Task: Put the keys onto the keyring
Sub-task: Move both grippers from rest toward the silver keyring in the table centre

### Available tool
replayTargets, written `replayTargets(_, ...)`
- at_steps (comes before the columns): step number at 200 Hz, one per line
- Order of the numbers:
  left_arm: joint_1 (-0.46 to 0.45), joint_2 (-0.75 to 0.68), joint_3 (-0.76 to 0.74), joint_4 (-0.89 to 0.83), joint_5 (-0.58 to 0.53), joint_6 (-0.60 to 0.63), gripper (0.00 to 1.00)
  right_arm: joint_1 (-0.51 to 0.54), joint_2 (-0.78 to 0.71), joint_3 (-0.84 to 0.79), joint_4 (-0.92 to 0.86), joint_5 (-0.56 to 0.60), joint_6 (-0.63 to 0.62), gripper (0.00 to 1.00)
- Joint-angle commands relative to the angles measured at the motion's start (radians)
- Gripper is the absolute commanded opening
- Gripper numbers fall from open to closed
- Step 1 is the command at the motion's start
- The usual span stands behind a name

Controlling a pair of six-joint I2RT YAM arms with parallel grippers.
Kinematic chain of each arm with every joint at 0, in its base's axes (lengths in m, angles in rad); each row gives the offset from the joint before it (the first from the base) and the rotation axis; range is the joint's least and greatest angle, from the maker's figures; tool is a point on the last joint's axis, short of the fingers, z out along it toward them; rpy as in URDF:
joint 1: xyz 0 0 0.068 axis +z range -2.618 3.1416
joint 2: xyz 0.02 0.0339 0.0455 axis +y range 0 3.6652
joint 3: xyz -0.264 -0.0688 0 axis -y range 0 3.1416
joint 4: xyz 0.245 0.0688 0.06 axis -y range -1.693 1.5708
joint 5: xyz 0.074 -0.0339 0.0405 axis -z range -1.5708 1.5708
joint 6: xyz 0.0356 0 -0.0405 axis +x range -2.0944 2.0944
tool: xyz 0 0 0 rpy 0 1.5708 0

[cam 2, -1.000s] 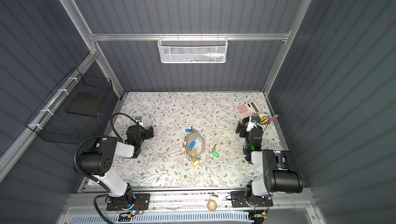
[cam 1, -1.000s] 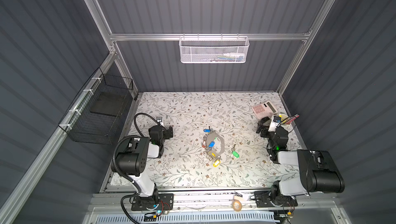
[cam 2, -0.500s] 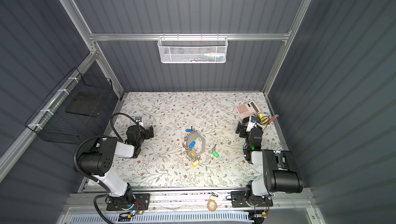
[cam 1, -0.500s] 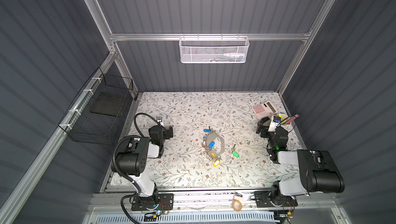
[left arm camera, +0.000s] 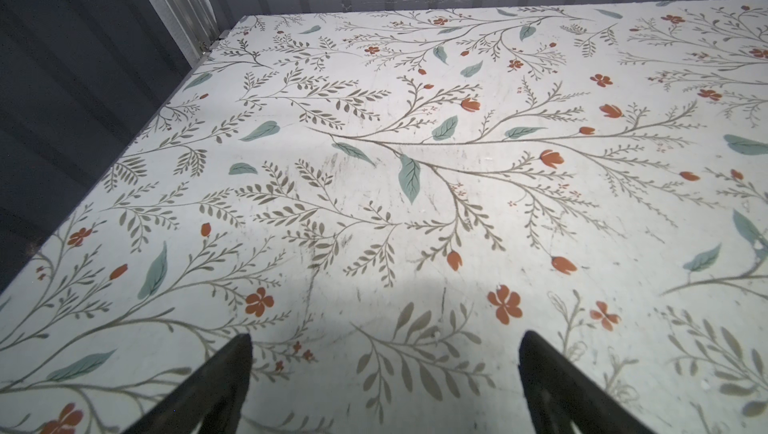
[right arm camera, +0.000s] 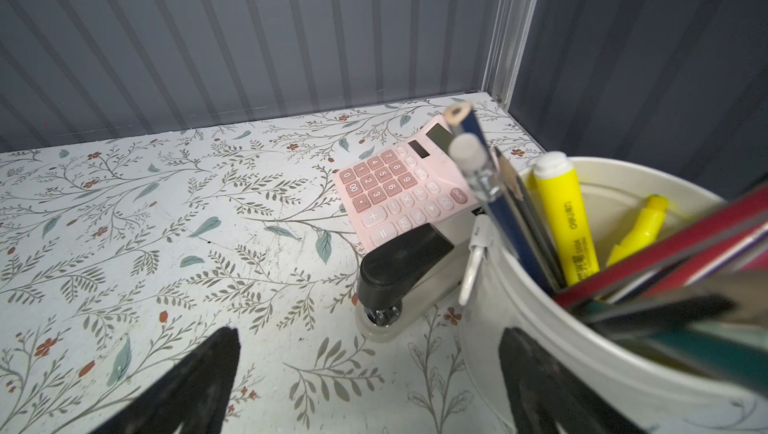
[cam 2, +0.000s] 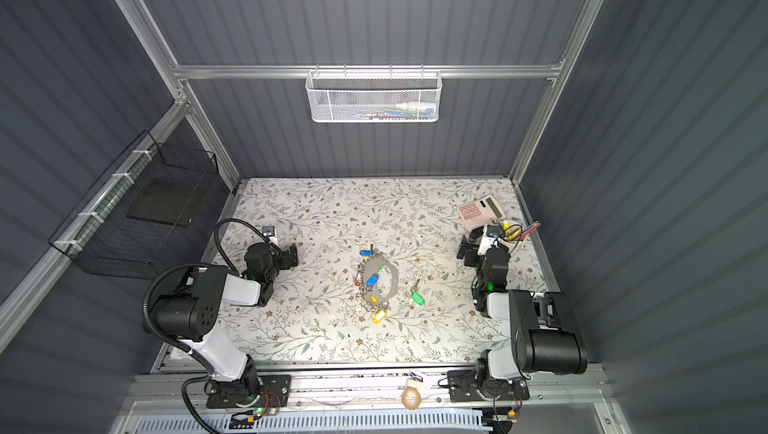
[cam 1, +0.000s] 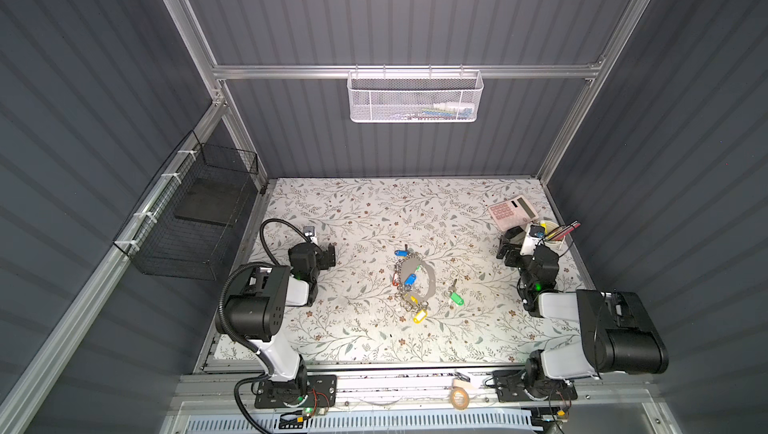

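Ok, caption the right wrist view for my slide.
Open right claw facing a pink calculator, a black stapler and a white cup of pens on the flowered table.

Both top views look steeply down from high above the near edge. They are nearly identical and share the whole table (cam 1: 353,212), with the keyring (cam 1: 432,280) mid-frame. The left wrist camera sits low, facing the far left corner. The right wrist camera faces the far right corner, seemingly very near a blurred cup (right arm camera: 494,286).

Pink calculator (right arm camera: 386,191) seemingly touches stapler (right arm camera: 407,261) beside white pen cup (right arm camera: 494,299).
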Motion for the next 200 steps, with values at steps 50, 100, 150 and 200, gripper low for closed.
replayTargets(50, 0.010, -0.006, 0.006, 0.026, -0.028, 0.002, 1.00, -0.002, -0.005, 0.007, 0.013, -0.001, 0.006, 0.99)
replayTargets(100, -0.142, -0.250, 0.100, -0.316, -0.464, -0.104, 1.00, 0.057, -0.477, 0.063, -0.471, 0.313, 0.349, 0.99)
replayTargets(150, -0.141, -0.404, 0.281, -0.889, -0.390, -0.552, 1.00, 0.019, -0.611, 0.143, -0.728, 0.246, 0.612, 0.99)
replayTargets(200, -0.124, -0.473, 0.323, -1.004, 0.070, -0.525, 0.98, 0.057, -0.615, 0.275, -0.979, 0.037, 0.598, 0.99)
